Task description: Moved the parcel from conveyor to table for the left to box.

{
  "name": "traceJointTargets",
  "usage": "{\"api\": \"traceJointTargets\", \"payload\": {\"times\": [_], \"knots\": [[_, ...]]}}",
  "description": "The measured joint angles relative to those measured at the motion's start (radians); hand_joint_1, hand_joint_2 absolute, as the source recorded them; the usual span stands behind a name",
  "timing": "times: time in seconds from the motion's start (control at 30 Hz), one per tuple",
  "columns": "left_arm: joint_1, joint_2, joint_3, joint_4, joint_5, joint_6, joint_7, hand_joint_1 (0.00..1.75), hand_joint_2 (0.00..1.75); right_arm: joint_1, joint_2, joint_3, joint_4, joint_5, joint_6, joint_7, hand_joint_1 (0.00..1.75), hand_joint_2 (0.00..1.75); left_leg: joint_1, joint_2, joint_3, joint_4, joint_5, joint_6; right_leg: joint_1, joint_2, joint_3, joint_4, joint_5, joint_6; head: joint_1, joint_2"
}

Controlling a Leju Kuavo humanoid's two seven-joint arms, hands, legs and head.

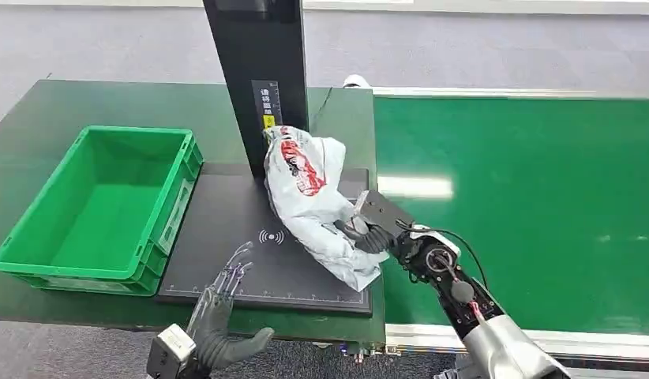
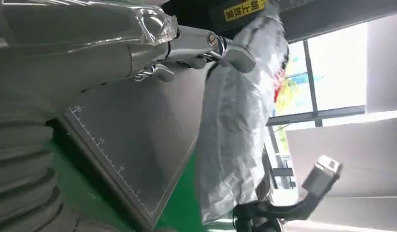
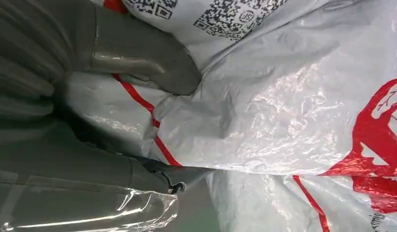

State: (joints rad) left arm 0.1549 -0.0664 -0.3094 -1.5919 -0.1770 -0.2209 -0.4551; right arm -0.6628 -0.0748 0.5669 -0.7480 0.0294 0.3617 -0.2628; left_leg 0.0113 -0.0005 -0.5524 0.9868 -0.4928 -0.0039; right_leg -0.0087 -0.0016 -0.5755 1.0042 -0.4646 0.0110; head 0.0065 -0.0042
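Grey floor is seen beyond a dark green table (image 1: 37, 142); a flat black scanning pad with a printed ruler edge (image 1: 226, 253) lies on it, a black upright post (image 1: 258, 71) rises from the pad's far side, and a bright green conveyor belt (image 1: 527, 205) runs on the right.

A white crinkled plastic mailer parcel with red print (image 1: 309, 197) is held by the right hand (image 1: 369, 233); the fingers are wrapped into the film near the parcel's lower end, the thumb (image 3: 153, 63) pressed on one face and a finger (image 3: 114, 179) under a fold. The parcel stands over the pad, just inward of the right hand; whether its lower end touches the pad cannot be told.

The left hand (image 1: 223, 316) hovers at the pad's near edge, fingers spread, nothing held; the parcel is well apart from it, across the pad.

An empty green plastic crate (image 1: 108, 205) sits beyond the left hand, just beside the pad.

Step judged to be the set-down. It is best done by lowering until the slack film is borne by the pad, then laying the parcel flat towards the left hand before the fingers are loosened; the post should be kept clear; film is likely to cling, so withdrawal should be slow.

Long axis: steeply raised, running from the right hand up and away towards the post; the printed face is turned up and towards the right hand's side.
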Motion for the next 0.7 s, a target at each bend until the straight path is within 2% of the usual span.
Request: {"api": "traceJointTargets", "payload": {"times": [0.4, 0.7], "knots": [[0.0, 0.011, 0.0, 0.0, 0.006, 0.002, 0.0, 0.0, 1.75, -0.04, 0.008, 0.054, 0.075, -0.101, 0.061, -0.064, 0.0, 1.75, 0.0, 0.0, 0.0, 0.0, 0.0, 0.0, 0.0, 0.0, 0.0, 0.0, 0.0, 0.0, 0.0, 0.0], [-0.004, 0.025, 0.003, 0.003, 0.03, 0.002, -0.016, 0.0, 1.75, 0.007, -0.022, 0.003, 0.008, -0.226, -0.006, -0.173, 0.0, 1.75, 0.0, 0.0, 0.0, 0.0, 0.0, 0.0, 0.0, 0.0, 0.0, 0.0, 0.0, 0.0, 0.0, 0.0]]}}
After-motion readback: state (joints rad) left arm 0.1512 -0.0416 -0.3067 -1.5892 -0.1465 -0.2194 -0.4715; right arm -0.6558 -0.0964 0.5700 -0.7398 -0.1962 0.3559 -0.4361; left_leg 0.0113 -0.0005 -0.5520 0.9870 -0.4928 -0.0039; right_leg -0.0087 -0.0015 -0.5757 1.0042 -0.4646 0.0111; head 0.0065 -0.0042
